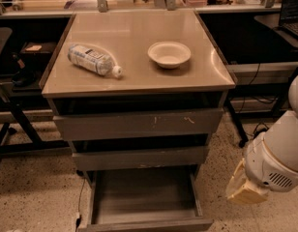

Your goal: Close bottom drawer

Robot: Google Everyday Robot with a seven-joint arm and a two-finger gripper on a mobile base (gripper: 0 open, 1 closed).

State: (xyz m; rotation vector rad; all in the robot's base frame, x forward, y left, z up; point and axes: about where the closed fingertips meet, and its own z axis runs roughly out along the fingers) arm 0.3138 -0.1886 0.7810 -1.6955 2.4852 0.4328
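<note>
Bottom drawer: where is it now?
Camera view, bottom centre: the bottom drawer stands pulled out under the middle drawer; the gripper hangs to its right.

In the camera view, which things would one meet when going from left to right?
Plastic bottle, lying on the cabinet top → bowl → end effector, low at the right, beside the open bottom drawer.

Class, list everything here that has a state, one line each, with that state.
Bottom drawer: pulled far out, empty.
Middle drawer: seems slightly out.
Top drawer: seems slightly out.
Bottle: on its side, capped.
Bowl: upright, empty.
Gripper: low, right of bottom drawer, clear of it.
</note>
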